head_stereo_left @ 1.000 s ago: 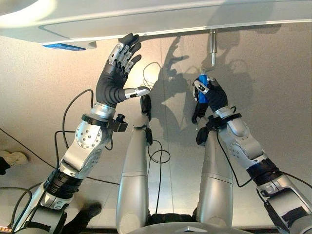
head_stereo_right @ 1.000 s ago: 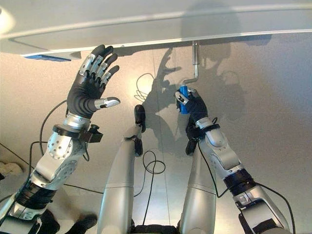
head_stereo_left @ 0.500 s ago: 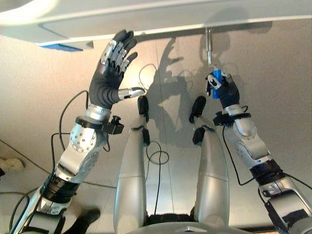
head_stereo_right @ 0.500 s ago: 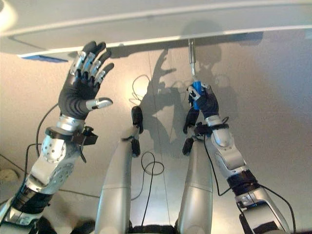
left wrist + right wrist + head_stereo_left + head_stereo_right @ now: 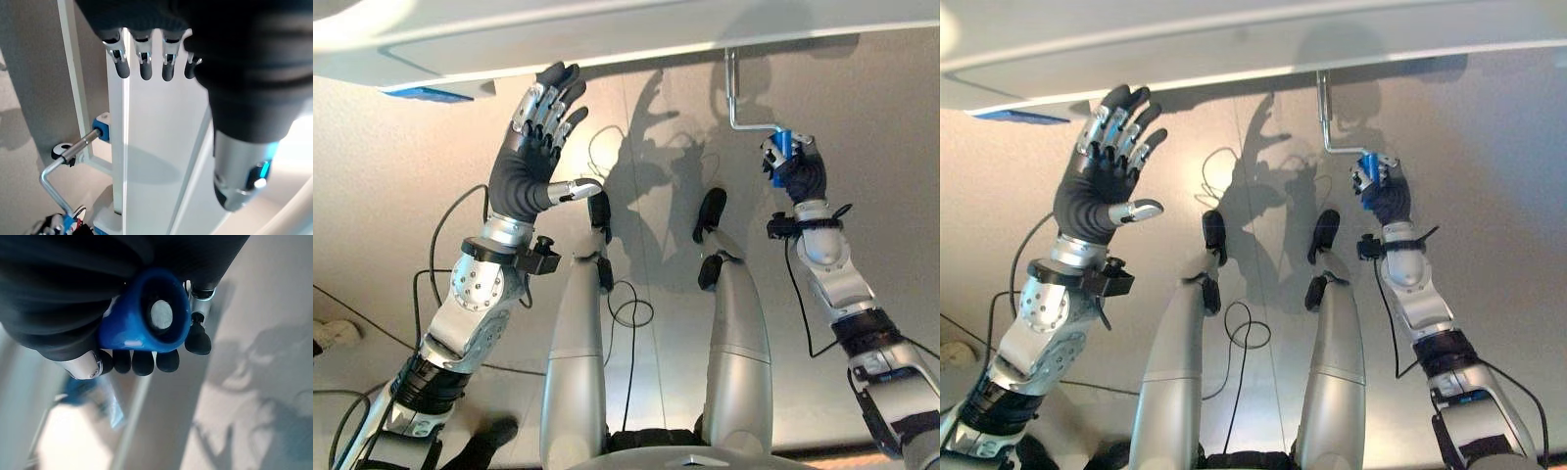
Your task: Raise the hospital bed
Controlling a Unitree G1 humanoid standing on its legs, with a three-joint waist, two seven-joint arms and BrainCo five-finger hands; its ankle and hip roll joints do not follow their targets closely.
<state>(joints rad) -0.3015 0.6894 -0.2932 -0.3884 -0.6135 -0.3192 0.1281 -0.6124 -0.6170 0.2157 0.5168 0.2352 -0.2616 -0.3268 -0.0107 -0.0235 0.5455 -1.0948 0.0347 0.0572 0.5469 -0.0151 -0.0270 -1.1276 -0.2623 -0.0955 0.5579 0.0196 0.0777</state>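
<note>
Right hand (image 5: 795, 168): my fingers curl round the crank's blue grip (image 5: 146, 316).
Left hand (image 5: 536, 137): fingers spread, holding nothing, just in front of the bed frame (image 5: 607, 39).
Crank (image 5: 744, 125): juts from the bed's edge.
Risk: a loose wrap could let the grip slip mid-turn, I judge.
</note>
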